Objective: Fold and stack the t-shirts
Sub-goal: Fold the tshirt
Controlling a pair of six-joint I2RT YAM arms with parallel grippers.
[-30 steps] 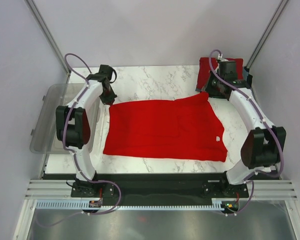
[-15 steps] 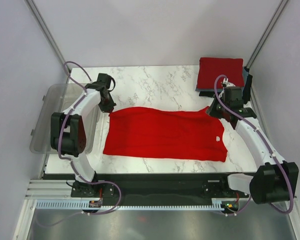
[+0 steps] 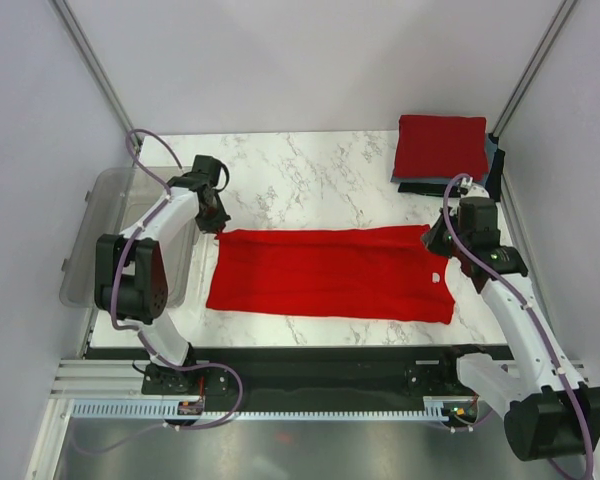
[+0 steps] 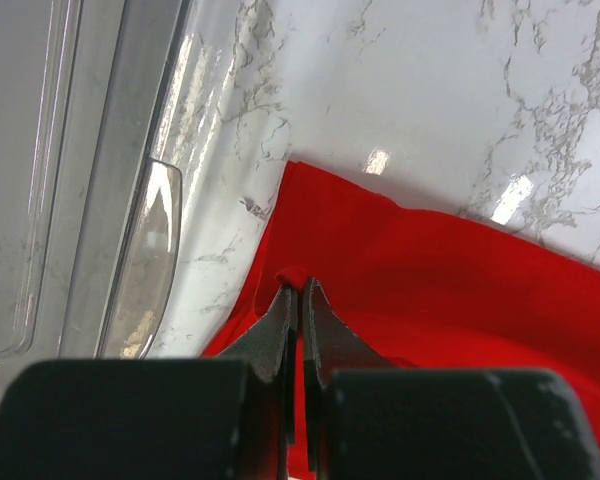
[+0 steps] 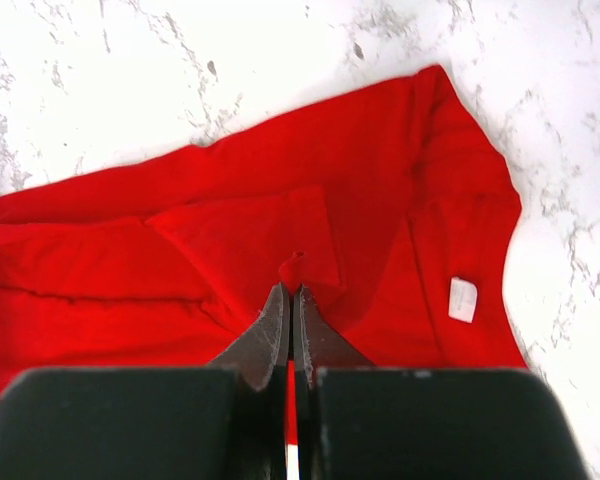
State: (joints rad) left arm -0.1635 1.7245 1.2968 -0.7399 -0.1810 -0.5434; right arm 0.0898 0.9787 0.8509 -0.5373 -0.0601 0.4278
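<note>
A bright red t-shirt lies on the marble table, its far part doubled over toward the near edge. Its white neck label shows at the right, also in the right wrist view. My left gripper is shut on the shirt's far left edge, a red pinch of cloth between the tips. My right gripper is shut on the far right edge, cloth between the tips. A folded red t-shirt lies on a grey-blue one at the far right corner.
A clear grey plastic bin stands on the table's left side, its rim showing in the left wrist view. Bare marble lies beyond the shirt. Grey walls close in on both sides.
Both grippers have pulled the shirt's far edge toward the near side, so the shirt is now a narrower, doubled band. The right arm has swung away from the stack at the far right.
</note>
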